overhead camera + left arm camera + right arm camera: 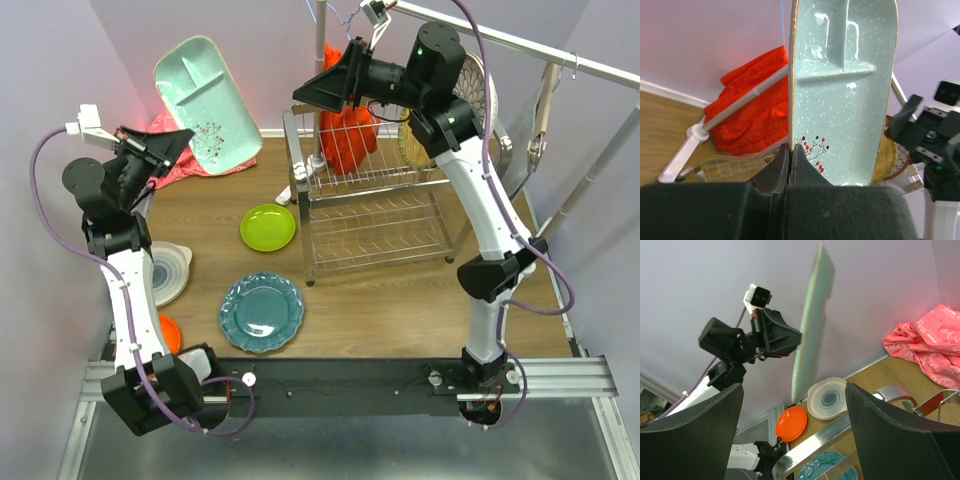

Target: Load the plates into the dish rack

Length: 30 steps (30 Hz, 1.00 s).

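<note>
While left gripper [790, 152] jaws clamp its lower rim, the mint speckled divided tray [208, 105] stands near upright, off the surface [400, 300]. Jaws of right gripper [312, 92] wide, empty, above dish rack [375, 215].

Left pincer [183, 141] raised and clamped; right pincer [315, 88] raised, spread wide.
</note>
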Motion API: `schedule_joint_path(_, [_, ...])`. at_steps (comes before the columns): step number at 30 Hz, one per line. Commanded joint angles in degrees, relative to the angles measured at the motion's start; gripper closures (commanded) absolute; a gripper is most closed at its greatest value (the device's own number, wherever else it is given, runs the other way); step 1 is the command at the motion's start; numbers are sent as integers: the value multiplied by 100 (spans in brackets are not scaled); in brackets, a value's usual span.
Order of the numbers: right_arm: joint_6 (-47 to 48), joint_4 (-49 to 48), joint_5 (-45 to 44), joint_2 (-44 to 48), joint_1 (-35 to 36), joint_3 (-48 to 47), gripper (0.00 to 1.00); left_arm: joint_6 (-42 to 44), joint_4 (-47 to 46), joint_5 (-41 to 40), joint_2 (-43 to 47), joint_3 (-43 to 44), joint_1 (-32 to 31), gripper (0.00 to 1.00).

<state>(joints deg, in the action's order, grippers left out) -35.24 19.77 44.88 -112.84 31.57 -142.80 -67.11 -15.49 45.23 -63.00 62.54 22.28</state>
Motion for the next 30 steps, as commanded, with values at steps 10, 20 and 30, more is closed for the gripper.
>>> schedule_joint_path(10, [597, 35, -427, 77, 595, -73, 10, -355, 63, -1376, 139, 1207, -1261, 100])
schedule_joint_path(20, [1301, 633, -1868, 490, 727, 24, 12, -338, 116, -2202, 51, 1436, -2157, 100])
schedule_joint_path(30, [1555, 1011, -2887, 1026, 728, 533, 21, -223, -183, -3389, -221, 1515, -3546, 100])
